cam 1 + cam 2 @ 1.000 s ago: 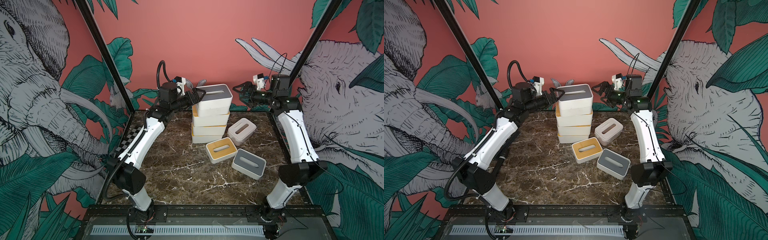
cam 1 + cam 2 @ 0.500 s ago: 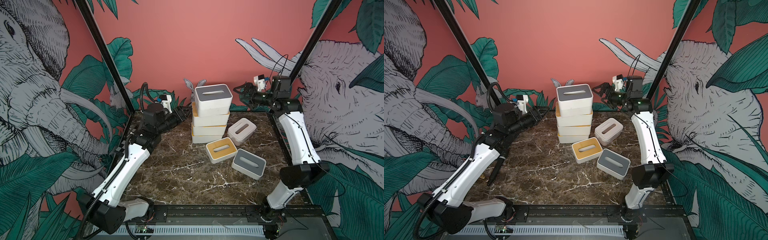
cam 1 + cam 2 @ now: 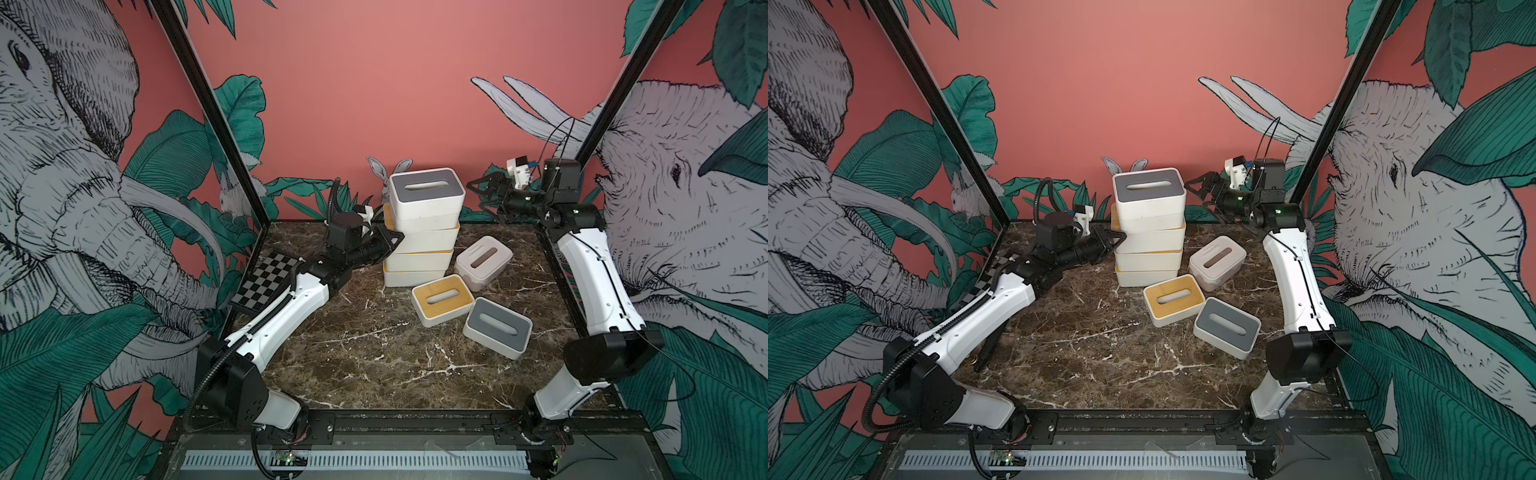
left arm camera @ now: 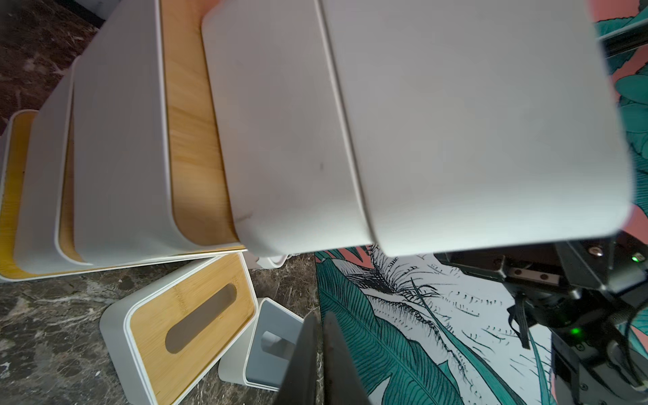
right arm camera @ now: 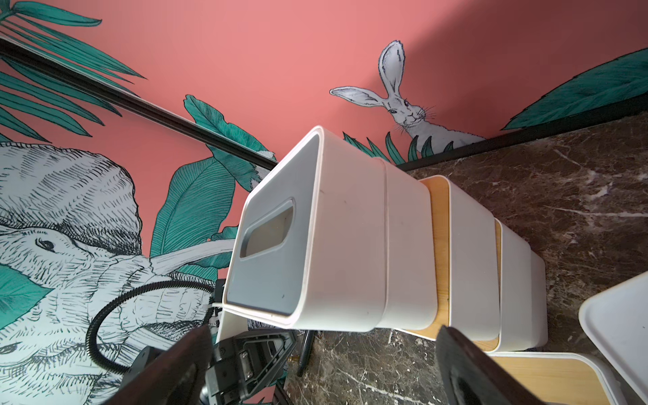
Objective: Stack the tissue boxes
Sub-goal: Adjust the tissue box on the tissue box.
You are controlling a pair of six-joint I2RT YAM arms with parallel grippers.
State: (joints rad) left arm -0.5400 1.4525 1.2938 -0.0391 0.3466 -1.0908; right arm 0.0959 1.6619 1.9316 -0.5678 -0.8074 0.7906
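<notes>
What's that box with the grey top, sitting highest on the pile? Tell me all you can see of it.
The grey-lidded box is white, plastic-looking, with rounded corners and a matte grey lid with one oval slot. It rests flush on another white box. It sits upright atop the stack, both shifted so a strip of the bamboo lid below shows. Nothing else touches it.

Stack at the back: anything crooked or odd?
Yes. The stack is not squared: the grey-lidded top box and the white box under it sit shifted toward the right arm's side, leaving a strip of the bamboo lid beneath bare. The lower boxes are staggered too. The left end effector, shut, is at the stack's side.
</notes>
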